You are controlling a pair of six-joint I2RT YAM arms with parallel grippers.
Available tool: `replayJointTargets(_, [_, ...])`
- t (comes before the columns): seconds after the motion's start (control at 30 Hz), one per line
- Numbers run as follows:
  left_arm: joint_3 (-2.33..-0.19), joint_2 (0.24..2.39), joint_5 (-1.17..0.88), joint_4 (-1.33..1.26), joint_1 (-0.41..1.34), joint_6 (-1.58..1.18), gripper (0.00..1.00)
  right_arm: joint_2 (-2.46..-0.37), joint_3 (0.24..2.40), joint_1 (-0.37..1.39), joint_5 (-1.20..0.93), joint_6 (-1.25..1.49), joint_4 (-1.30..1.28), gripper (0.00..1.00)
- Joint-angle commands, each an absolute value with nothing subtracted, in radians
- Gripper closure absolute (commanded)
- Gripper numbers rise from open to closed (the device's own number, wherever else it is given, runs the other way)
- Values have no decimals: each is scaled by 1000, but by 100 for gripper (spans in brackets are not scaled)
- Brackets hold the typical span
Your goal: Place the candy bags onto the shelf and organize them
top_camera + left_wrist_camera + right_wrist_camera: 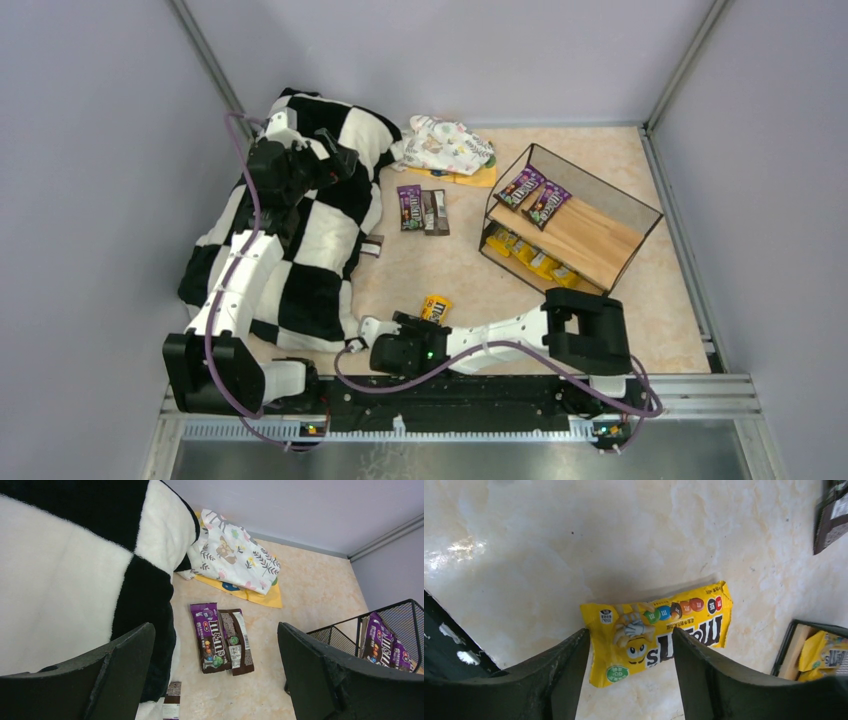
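Checkered blanket (300,220) covers the left side of the counter (450,270) up to the far-left corner. Left end effector (215,630) hangs above its edge, jaws spread, grasping nothing. Mid-counter: one purple packet (410,207) and one brown packet (435,212), side by side and flat; floral cloth bundle (445,145) on an orange sheet (475,178) at the far edge. Near edge: yellow packet (656,630) flat on the counter, right end effector (630,635) released, jaws straddling one end. Shelf (600,240) towards the right edge: two purple packets (533,195) on the upper board, yellow packets (530,255) on the lower.
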State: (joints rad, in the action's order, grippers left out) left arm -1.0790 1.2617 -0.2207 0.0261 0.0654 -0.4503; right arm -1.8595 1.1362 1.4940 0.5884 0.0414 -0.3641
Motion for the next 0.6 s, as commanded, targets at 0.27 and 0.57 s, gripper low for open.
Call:
replayJointTargets(0.27, [-1121,1270,-232,-8,58,-445,2,-1951,1181,1548,742,55,-390,63])
replayJointTargets(0.57, [-1120,1277,-235,-8,58,-448,2,-1951,1177,1530,702,38,-382,93])
